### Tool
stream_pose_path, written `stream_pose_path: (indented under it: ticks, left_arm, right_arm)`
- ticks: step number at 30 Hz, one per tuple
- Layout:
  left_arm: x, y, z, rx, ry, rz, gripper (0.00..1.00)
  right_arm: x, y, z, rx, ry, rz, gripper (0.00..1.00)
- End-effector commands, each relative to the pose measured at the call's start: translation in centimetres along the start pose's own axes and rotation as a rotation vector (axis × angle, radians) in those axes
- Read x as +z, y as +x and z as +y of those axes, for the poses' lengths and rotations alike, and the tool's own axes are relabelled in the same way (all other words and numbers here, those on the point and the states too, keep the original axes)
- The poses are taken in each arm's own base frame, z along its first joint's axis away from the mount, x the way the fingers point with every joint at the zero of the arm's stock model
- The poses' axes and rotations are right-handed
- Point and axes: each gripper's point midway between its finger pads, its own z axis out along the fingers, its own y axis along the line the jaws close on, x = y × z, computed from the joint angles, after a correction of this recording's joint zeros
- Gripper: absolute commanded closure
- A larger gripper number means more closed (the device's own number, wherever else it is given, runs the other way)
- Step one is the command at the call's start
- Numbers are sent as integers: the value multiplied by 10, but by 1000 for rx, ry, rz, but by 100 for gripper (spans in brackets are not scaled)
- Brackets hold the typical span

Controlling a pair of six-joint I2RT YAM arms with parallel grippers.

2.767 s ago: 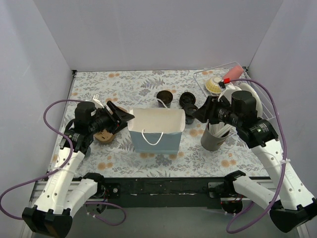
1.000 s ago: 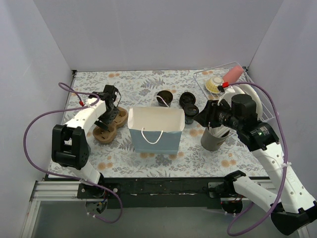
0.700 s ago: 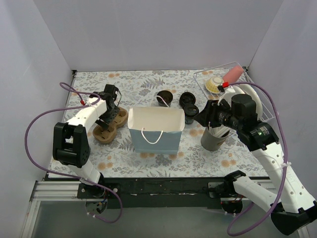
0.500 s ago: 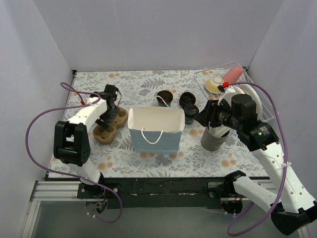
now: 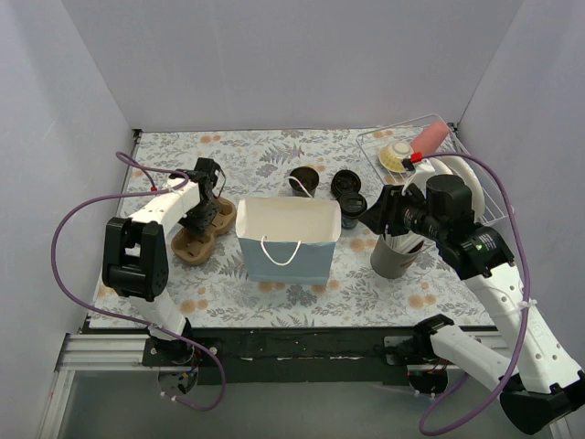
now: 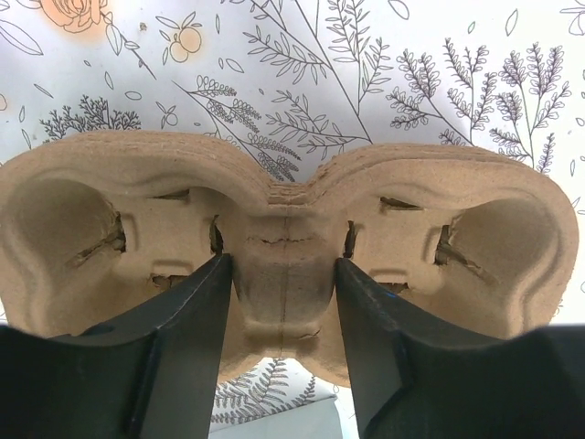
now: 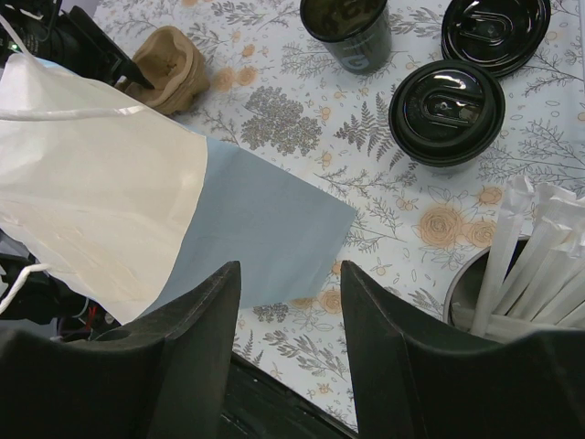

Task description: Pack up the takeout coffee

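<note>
One black cup (image 5: 304,180) stands open behind the bag; it also shows in the right wrist view (image 7: 347,32). A lidded black cup (image 5: 352,207) (image 7: 446,110) stands to its right, with another round black lid (image 5: 345,180) (image 7: 495,32) behind it. A brown pulp two-cup carrier (image 5: 199,234) (image 6: 292,210) lies left of the bag. My left gripper (image 5: 204,207) (image 6: 281,265) is shut on the carrier's narrow middle, one finger on each side. My right gripper (image 5: 375,215) (image 7: 291,274) hangs open and empty above the mat, right of the bag.
A white and blue paper bag (image 5: 288,240) (image 7: 110,210) stands open at the centre. A grey holder with white wrapped utensils (image 5: 395,256) (image 7: 475,283) stands under my right arm. A wire rack (image 5: 475,187) with a plate and a red bottle sits at the back right.
My left arm came down to the carrier, and its jaws now clasp the carrier's middle. In the last second it barely moved. The right arm stayed.
</note>
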Motion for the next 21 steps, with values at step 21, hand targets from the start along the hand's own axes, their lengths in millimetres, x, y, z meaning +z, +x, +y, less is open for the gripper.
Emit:
stream_pose_path:
  ticks: [21]
  left_arm:
    - [-25,-34,-8,13,18,-90,32]
  right_arm:
    - [0,-8,2,-32,-13,-41,44]
